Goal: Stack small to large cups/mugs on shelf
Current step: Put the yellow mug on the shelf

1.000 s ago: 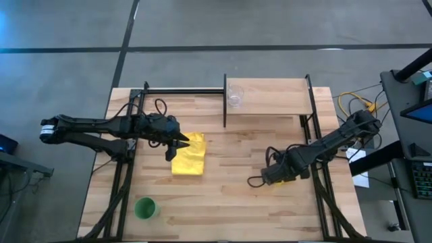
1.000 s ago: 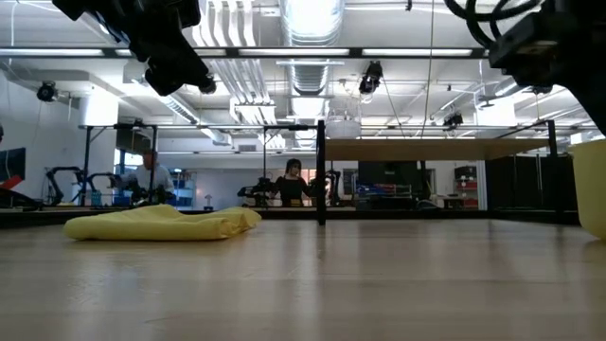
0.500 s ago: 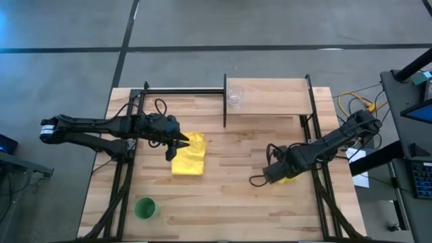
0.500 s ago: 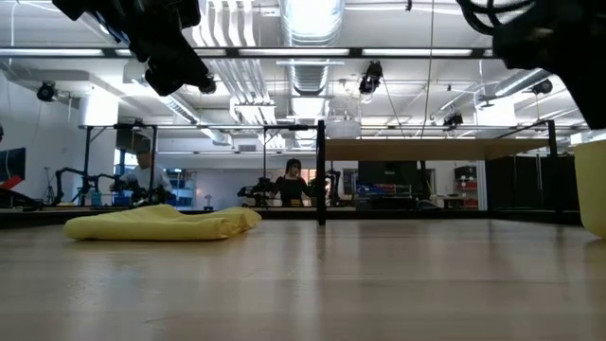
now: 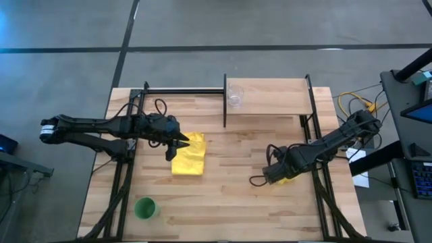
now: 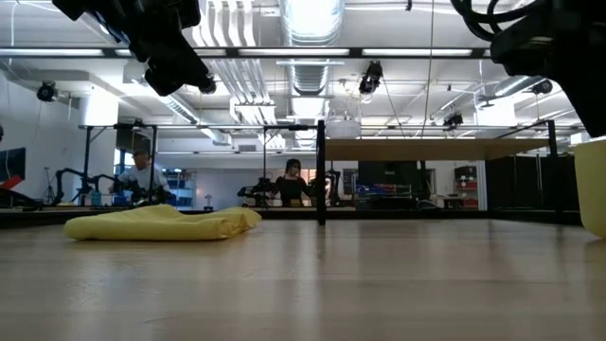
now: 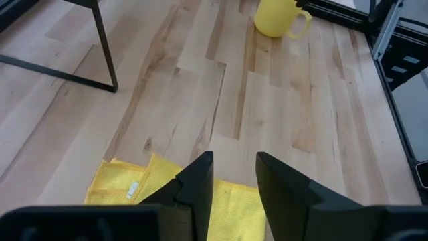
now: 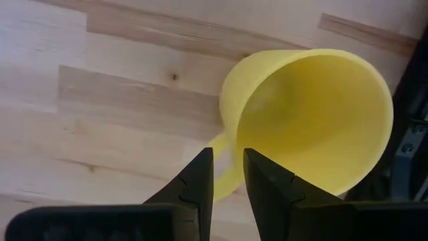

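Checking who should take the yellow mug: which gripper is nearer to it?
Right. The right gripper hovers directly over the yellow mug, its fingers at the handle. The left gripper waits across the table above the yellow cloth.

No text, label, brand, number or sign can be read in any of the views. A small pale tag is seen on the yellow cloth (image 7: 134, 189) in the left wrist view, but nothing on it can be made out.
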